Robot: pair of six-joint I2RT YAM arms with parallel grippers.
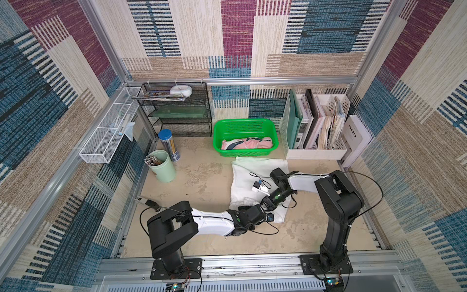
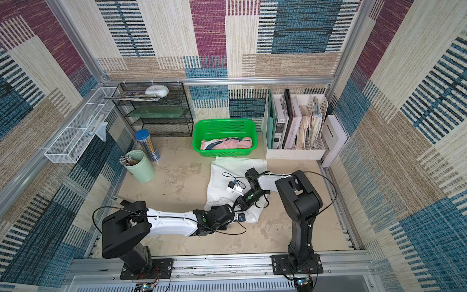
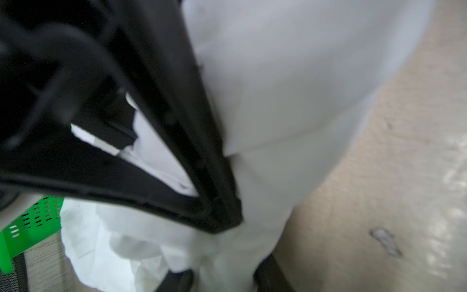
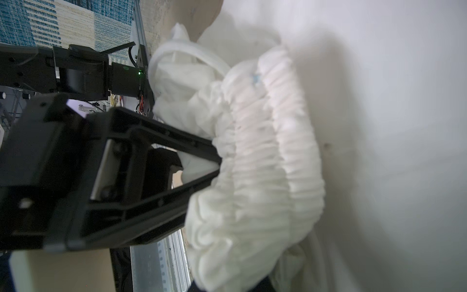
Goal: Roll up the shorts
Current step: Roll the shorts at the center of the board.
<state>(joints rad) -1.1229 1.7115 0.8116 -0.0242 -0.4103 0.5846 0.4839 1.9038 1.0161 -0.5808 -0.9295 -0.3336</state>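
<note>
The white shorts [image 1: 252, 174] [image 2: 227, 172] lie spread on the table in front of the green basket [image 1: 245, 121]. Their gathered elastic waistband [image 4: 265, 151] is bunched at the near end, with a drawstring loop beside it. My left gripper [image 1: 265, 215] [image 3: 222, 278] is closing on the white shorts at that near edge, white cloth [image 3: 278, 75] filling its jaws. My right gripper [image 1: 265, 202] [image 4: 232, 283] is shut on the same bunched waistband, close beside the left one. The pink printed shorts [image 1: 246, 144] [image 2: 226, 144] lie rolled inside the basket.
A mint cup of pens [image 1: 164, 166] and a blue-lidded tube [image 1: 169, 144] stand at the left. A black wire shelf [image 1: 177, 108] and a white file organiser [image 1: 318, 126] line the back wall. A white wire basket [image 1: 108, 136] hangs on the left wall.
</note>
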